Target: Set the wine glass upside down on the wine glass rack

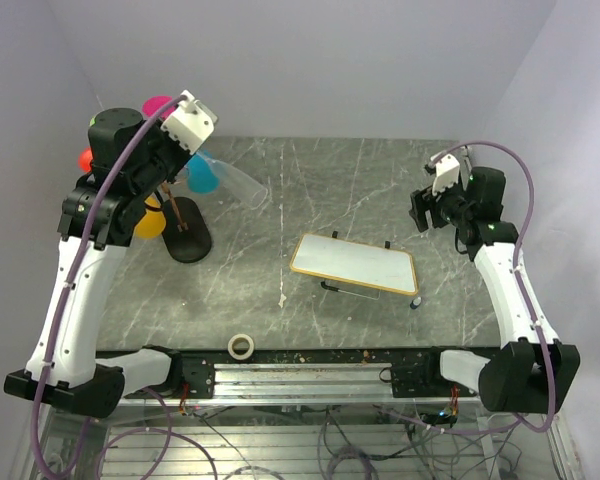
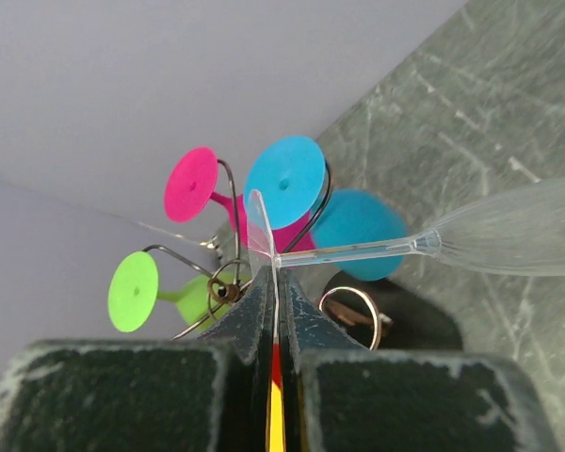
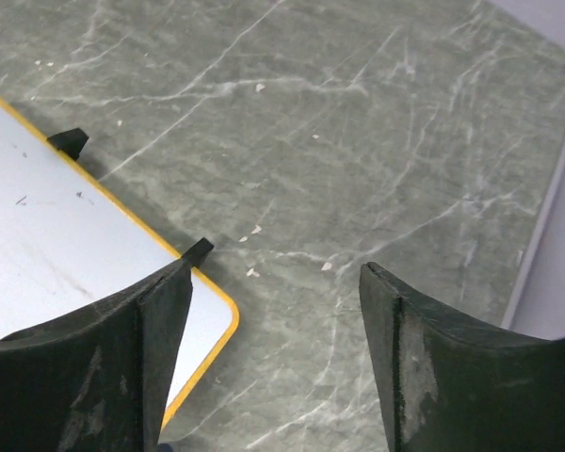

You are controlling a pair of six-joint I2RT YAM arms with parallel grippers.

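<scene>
The clear wine glass (image 2: 508,235) lies on its side in the air; its bowl points right. My left gripper (image 2: 276,273) is shut on the rim of the glass's round foot, right beside the top of the wine glass rack (image 2: 224,290). In the top view the left gripper (image 1: 183,158) is high over the rack (image 1: 190,243) at the table's left, and the clear glass (image 1: 240,184) sticks out to the right. Pink (image 2: 190,184), blue (image 2: 284,181) and green (image 2: 133,291) glasses hang upside down on the rack. My right gripper (image 1: 425,215) (image 3: 278,273) is open and empty above the table at the right.
A white board with a yellow rim (image 1: 355,262) lies in the table's middle, its corner under my right gripper (image 3: 94,254). A roll of tape (image 1: 241,346) lies near the front edge. Red (image 1: 85,158) and yellow (image 1: 150,222) glasses also hang on the rack. Walls close in on three sides.
</scene>
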